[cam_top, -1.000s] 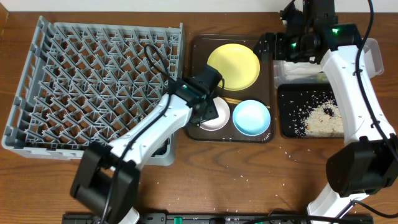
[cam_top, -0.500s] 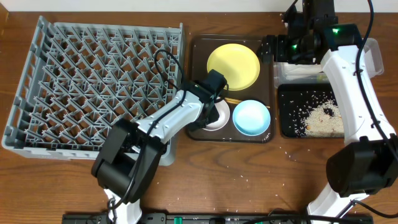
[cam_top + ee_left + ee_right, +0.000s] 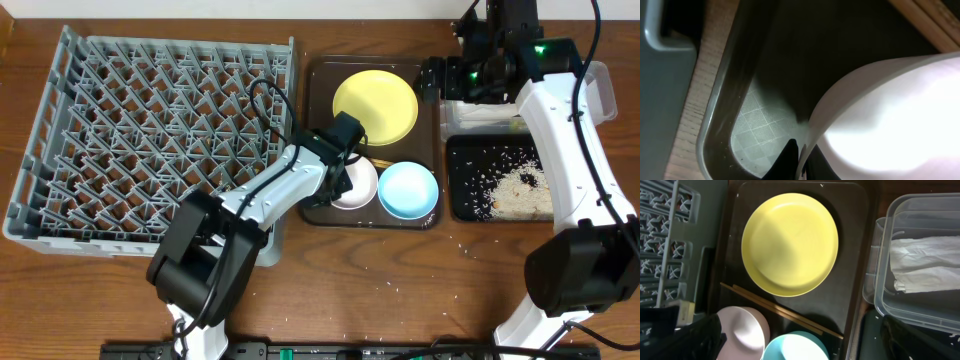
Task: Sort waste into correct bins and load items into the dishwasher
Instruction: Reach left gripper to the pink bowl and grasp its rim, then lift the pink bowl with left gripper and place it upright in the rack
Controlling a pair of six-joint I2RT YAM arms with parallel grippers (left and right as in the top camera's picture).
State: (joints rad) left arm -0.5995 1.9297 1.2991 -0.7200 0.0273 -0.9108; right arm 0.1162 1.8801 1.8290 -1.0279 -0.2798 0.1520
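**A:** How is the left gripper (image 3: pixel 343 172) set?

**B:** It is closed tight on the rim of the white bowl (image 3: pixel 890 115). In the left wrist view the thin rim is seen caught between the fingers, with one dark finger (image 3: pixel 789 156) against the outer wall.

**A:** Where is that bowl placed?

**B:** It sits on the brown tray (image 3: pixel 318 80), directly under the gripper and spreading away from it on the side opposite the arm. The light blue bowl (image 3: pixel 408 190) is found just beyond the white one. The chopsticks (image 3: pixel 785 311) lie just ahead of the gripper, between it and the yellow plate (image 3: pixel 375 108). The grey dish rack (image 3: pixel 150 130) lies back along the arm, beside the tray.

**A:** And the right gripper (image 3: pixel 432 75)?

**B:** Its jaws are spread wide, and nothing is held. It is raised over the far edge of the brown tray. From its wrist camera the plate is seen below it. The clear tub (image 3: pixel 920 311) lies off to one side, with the white napkin (image 3: pixel 925 265) inside. The black tray (image 3: pixel 460 150), strewn with rice (image 3: pixel 520 190), lies nearer the arm's base than the gripper.
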